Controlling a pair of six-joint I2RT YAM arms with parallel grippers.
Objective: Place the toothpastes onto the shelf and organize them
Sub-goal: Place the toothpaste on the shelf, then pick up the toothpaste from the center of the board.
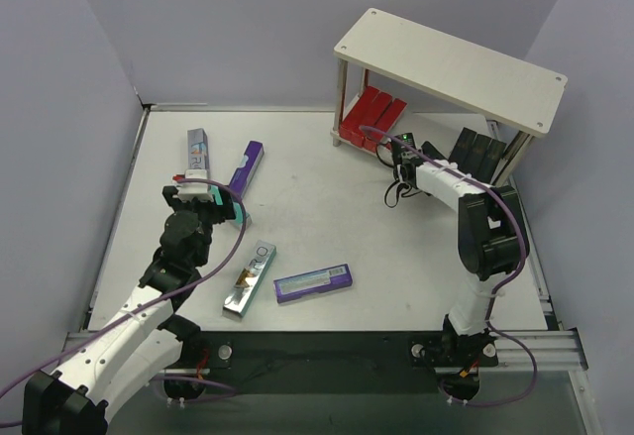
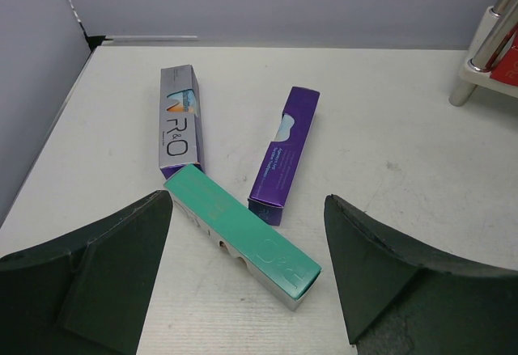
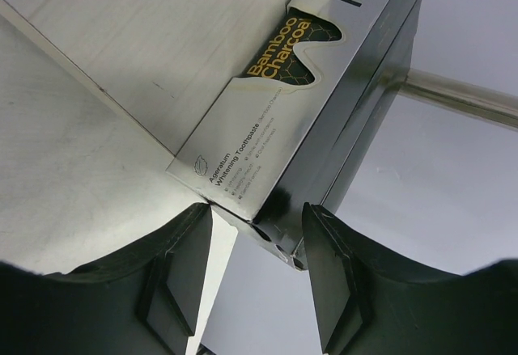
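Two claws: left claw spread wide and empty over teal carton; right claw narrow, partly open at charcoal carton's end, not gripping it.
Where: teal carton flat on surface; charcoal carton at shelf, lower tier.
Handling: likely light, stiff card, glossy; take the long sides mid-length.

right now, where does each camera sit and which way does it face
Top external: above and behind the arm bases, looking down over the table to the shelf; left arm and right arm show.
Left wrist: on the left arm, facing down and forward at teal carton, purple carton, silver carton; open left gripper frames them.
Right wrist: on the right arm, close on the black carton just ahead of the right gripper, shelf leg behind.
Shared: top external and left wrist both see purple carton and silver carton.
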